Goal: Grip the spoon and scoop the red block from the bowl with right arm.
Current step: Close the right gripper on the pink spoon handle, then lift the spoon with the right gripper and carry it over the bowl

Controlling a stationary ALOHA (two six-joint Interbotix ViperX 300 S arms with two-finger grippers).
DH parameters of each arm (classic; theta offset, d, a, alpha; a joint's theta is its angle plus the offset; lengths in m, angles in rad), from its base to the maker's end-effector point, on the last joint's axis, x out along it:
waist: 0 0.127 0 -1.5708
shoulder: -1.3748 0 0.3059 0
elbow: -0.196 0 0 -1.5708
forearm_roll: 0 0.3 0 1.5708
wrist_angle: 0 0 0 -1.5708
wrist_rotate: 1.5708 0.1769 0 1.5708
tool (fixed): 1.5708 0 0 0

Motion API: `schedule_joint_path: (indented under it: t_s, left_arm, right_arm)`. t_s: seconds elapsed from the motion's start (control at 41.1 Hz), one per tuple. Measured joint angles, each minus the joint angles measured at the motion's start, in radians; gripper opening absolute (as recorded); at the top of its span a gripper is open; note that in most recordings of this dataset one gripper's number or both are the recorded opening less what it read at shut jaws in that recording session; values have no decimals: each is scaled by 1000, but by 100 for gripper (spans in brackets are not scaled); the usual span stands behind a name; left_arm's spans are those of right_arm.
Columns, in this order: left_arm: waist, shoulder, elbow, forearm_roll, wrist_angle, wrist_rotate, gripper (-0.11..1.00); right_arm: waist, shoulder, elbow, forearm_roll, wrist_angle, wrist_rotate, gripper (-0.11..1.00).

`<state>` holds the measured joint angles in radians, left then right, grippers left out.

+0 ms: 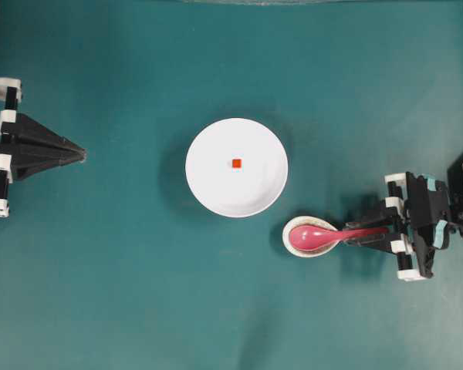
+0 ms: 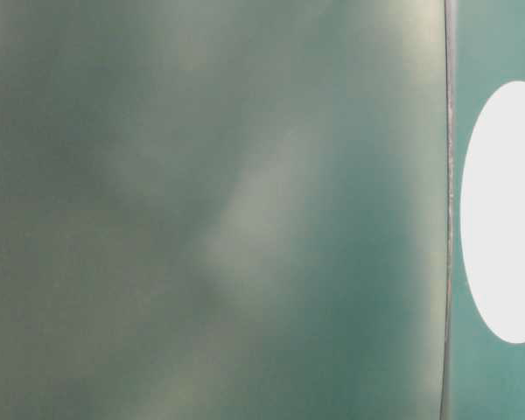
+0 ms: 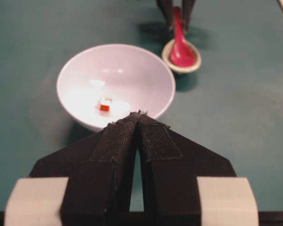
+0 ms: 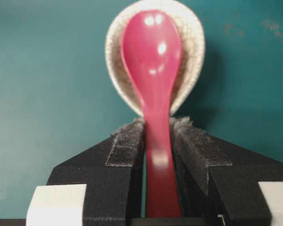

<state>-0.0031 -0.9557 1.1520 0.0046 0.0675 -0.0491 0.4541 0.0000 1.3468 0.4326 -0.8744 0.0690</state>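
- The right gripper (image 4: pixel 156 125) has its two padded fingers (image 4: pixel 127 141) pressed against either side of the spoon (image 4: pixel 153 70) handle — the jaws are closed on it, with the handle running straight down the slot between them.
- In the overhead view the right gripper (image 1: pixel 378 231) sits at the right side of the table, pointing left along the spoon's (image 1: pixel 324 235) handle.
- The spoon's oval scoop lies ahead of the fingertips, resting in the small speckled dish (image 4: pixel 191 42); the dish's rim shows on both sides of the scoop.
- The speckled dish (image 1: pixel 293 245) stands just beside the bowl (image 1: pixel 208 185), at its lower right edge in the overhead view; the two do not touch.
- The red block (image 1: pixel 237 163) lies near the middle of the bowl's floor — well apart from the spoon and the right gripper.
- The left gripper (image 1: pixel 79 155) hovers over the left edge of the table, its fingertips together and holding nothing; from its wrist view the left gripper's (image 3: pixel 139 115) tip points at the bowl (image 3: pixel 146 66), with the red block (image 3: pixel 105 104) just beyond it.
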Motion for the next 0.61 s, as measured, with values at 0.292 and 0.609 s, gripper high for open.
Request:
schedule_joint_path:
  t_s: [0.292,0.609]
  left_arm:
    - [0,0,0,-2,0,0,0]
    - [0,-2,0,-2,-3,0,0]
  right_arm:
    - [0,-52,0,0,3,-5,25]
    - [-35,-219,-6,0,95,-21,25]
